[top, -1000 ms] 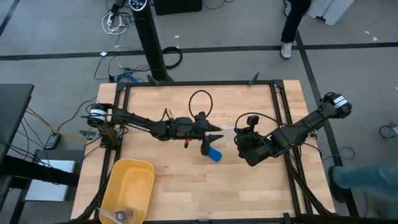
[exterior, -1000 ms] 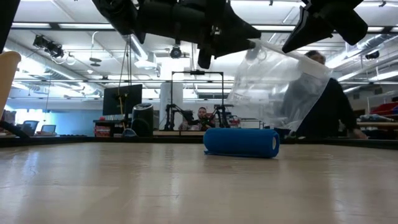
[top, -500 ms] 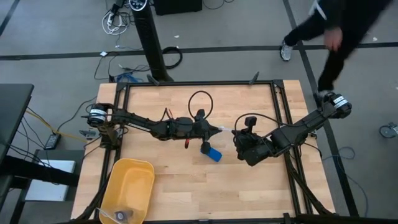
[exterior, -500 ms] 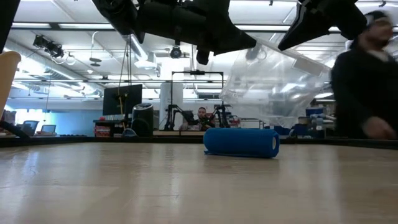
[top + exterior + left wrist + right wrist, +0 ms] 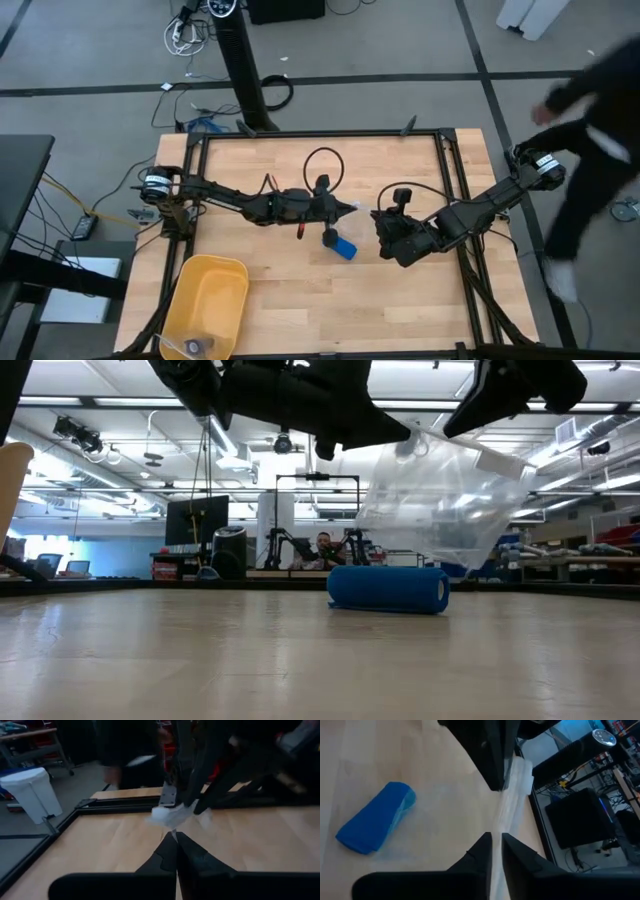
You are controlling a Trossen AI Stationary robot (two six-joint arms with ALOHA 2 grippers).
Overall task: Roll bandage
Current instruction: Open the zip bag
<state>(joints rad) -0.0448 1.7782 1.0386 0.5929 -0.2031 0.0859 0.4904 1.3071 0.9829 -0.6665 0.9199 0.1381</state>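
1. Checking high view first: left tool [image 5: 352, 208] sits at frame centre, right tool [image 5: 381, 224] just right of it, both pinching the same clear plastic bag [image 5: 365, 206] held off the tabletop [image 5: 420, 300]. The bandage [image 5: 340, 245] lies loose just below centre, already a compact blue cylinder, touching neither tool. Yellow bin [image 5: 206, 304] lower left, well apart. Versus a second ago: the right tool has crept slightly left toward the left one; the bandage has not moved. A person [image 5: 590, 110] has moved along the right edge, off the tabletop.
2. Low view: the bandage [image 5: 388, 589] rests on its side at mid-frame on the tabletop [image 5: 300, 660]. The bag [image 5: 450, 500] hangs above and behind it at upper right, not touching it. Bag shape has shifted a little from earlier. The person who blocked the right side is gone from this view.
3. Left wrist view: left tool [image 5: 176, 840] has its fingers pressed together on a corner of the bag [image 5: 172, 815], frame centre.
4. Right wrist view: right tool [image 5: 496, 840] is nearly closed, thin bag film [image 5: 512, 795] nipped between its fingers. The bandage [image 5: 372, 825] is at left of frame, flat on the wood.
5. Read: the roll looks finished and freed from the bag. The small arm shifts suggest bag handling only, so I'd judge the task near done; what's left is getting the bag clear.
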